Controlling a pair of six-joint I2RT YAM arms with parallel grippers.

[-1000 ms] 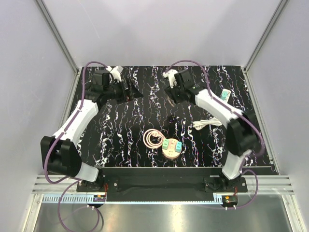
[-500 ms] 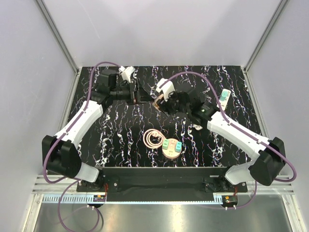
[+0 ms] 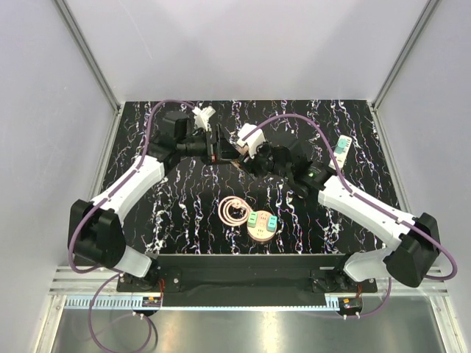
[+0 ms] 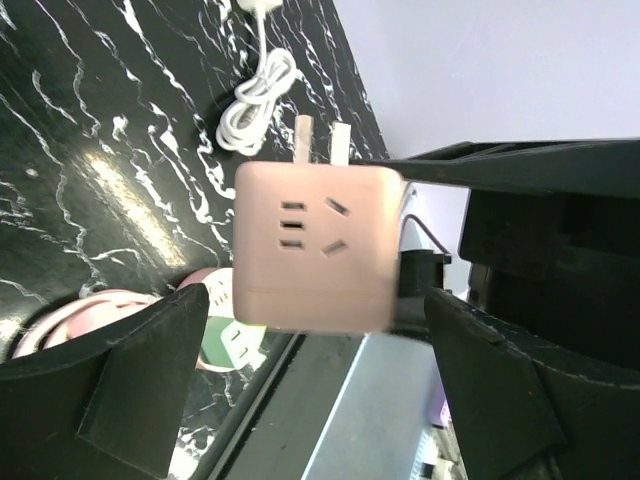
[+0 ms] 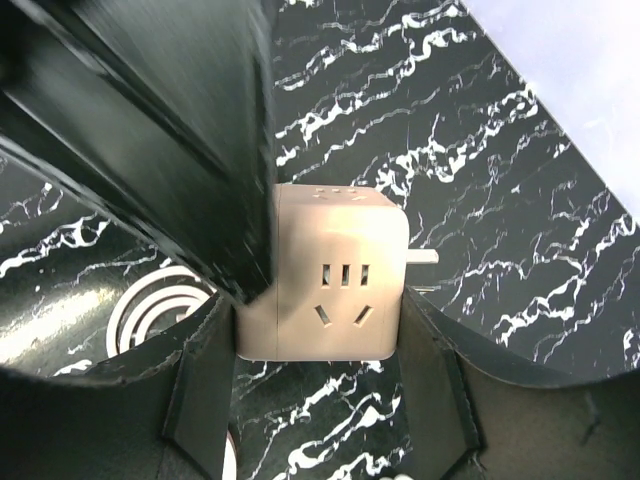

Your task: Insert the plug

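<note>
Top external view: both arms reached in over the black marbled table (image 3: pixel 176 198) and met above its far middle; the left gripper (image 3: pixel 220 151) and the right gripper (image 3: pixel 247 159) faced each other with a pink cube adapter (image 3: pixel 238 157) between them, held above the table; nearer the bases lay a coiled pink cable (image 3: pixel 234 211) just beside a round pink socket base (image 3: pixel 263 232) that carried two green plugs (image 3: pixel 262 220).

Left wrist view: the pink cube adapter (image 4: pixel 315 250) sat square in the middle, socket face to the camera, its two prongs (image 4: pixel 320 140) pointing away; the left fingers (image 4: pixel 140 380) stood spread, a narrow gap showing on each side of the cube; the black body of the other arm's gripper crowded the right side; a bundled white cable (image 4: pixel 258 95) lay on the table beyond.

Right wrist view: the cube (image 5: pixel 335 290) filled the space between the right fingers (image 5: pixel 205 390), which pinched it by its two sides; its prongs (image 5: pixel 422 258) stuck out to the right; a black finger of the left gripper (image 5: pixel 200 130) lay against the cube's left edge.
</note>
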